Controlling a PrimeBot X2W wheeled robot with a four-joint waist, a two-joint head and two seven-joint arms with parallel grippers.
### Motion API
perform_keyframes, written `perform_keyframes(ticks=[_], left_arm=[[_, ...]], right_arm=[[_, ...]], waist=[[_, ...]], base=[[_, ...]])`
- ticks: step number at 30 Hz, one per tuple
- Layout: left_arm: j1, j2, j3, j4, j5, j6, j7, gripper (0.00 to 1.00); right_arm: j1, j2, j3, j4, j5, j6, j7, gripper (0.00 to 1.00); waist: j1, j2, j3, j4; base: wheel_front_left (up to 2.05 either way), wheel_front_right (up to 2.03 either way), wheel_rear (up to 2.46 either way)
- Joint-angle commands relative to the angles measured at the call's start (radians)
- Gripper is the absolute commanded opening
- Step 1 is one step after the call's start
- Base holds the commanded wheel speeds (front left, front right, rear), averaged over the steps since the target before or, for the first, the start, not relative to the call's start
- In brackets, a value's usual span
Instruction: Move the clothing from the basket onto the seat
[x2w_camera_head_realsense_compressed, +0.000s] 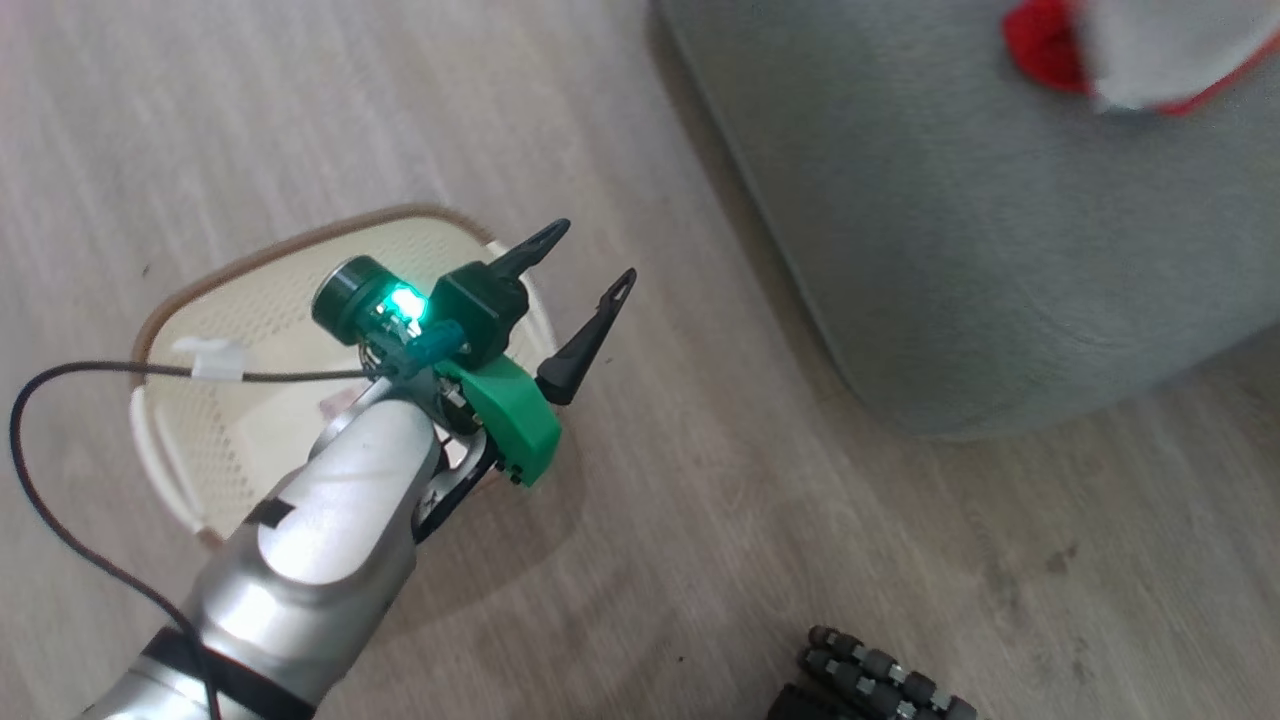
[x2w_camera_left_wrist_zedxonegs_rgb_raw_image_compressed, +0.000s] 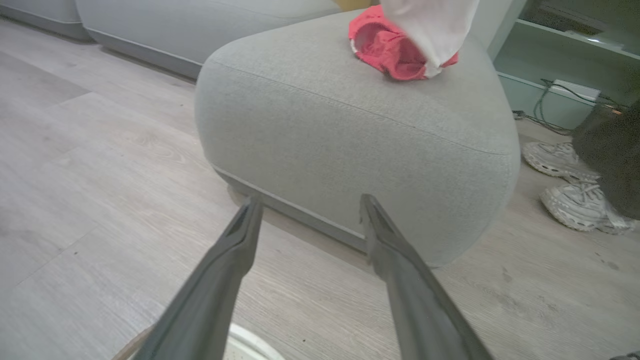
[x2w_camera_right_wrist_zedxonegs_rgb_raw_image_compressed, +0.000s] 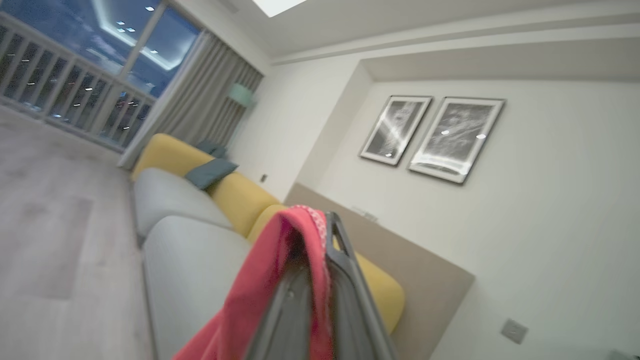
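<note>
Right gripper (x2w_camera_right_wrist_zedxonegs_rgb_raw_image_compressed: 322, 235) clamped on the clothing (x2w_camera_right_wrist_zedxonegs_rgb_raw_image_compressed: 260, 295) above the seat (x2w_camera_head_realsense_compressed: 1000, 250); the drop likely lies straight down. Left gripper (x2w_camera_head_realsense_compressed: 594, 252) spread, empty, over the basket (x2w_camera_head_realsense_compressed: 180, 440), well apart.

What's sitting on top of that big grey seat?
Red clothing appears to rest on the seat, near its far edge. A white shape overlaps the clothing and hides part of it, so how much lies there cannot be told.
</note>
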Motion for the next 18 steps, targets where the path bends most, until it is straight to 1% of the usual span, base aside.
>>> perform_keyframes(ticks=[1, 2, 4, 8, 10, 13, 18], left_arm=[[-0.04, 0.017, 0.02, -0.037, 0.002, -0.001, -0.004, 1.0], [-0.04, 0.017, 0.02, -0.037, 0.002, -0.001, -0.004, 1.0], [-0.045, 0.019, 0.014, -0.043, -0.001, -0.001, -0.005, 1.0], [-0.049, 0.025, -0.003, -0.049, -0.008, -0.001, -0.008, 1.0], [-0.055, 0.029, -0.011, -0.054, -0.011, -0.001, -0.009, 1.0], [-0.066, 0.038, -0.02, -0.062, -0.012, -0.001, -0.011, 1.0], [-0.081, 0.055, -0.034, -0.073, -0.014, -0.001, -0.013, 1.0]], right_arm=[[-0.071, -0.054, -0.026, -0.032, -0.021, 0.0, 0.029, 0.0], [-0.071, -0.054, -0.026, -0.032, -0.021, 0.0, 0.029, 0.0], [-0.147, -0.104, -0.05, -0.025, -0.038, 0.0, 0.085, 0.0], [-0.171, -0.146, -0.112, 0.01, -0.053, 0.0, 0.135, 0.0], [-0.15, -0.171, -0.156, 0.034, -0.069, 0.0, 0.151, 0.0], [-0.091, -0.185, -0.236, 0.071, -0.087, 0.0, 0.163, 0.0], [0.05, -0.164, -0.385, 0.138, -0.092, 0.0, 0.14, 0.0]], waist=[[-0.0001, 0.0, 0.039, 0.051], [-0.0001, 0.0, 0.039, 0.051], [-0.0001, 0.0, 0.071, 0.083], [-0.0001, 0.0, 0.117, 0.121], [-0.0001, 0.0, 0.143, 0.141], [-0.0001, 0.0, 0.177, 0.164], [-0.0001, 0.0, 0.222, 0.193]], base=[[0.0, 0.0, 0.0], [0.0, 0.0, 0.0], [0.0, 0.0, 0.0], [0.0, 0.0, 0.0], [0.0, 0.0, 0.0], [0.0, 0.0, 0.0], [0.0, 0.0, 0.0]])
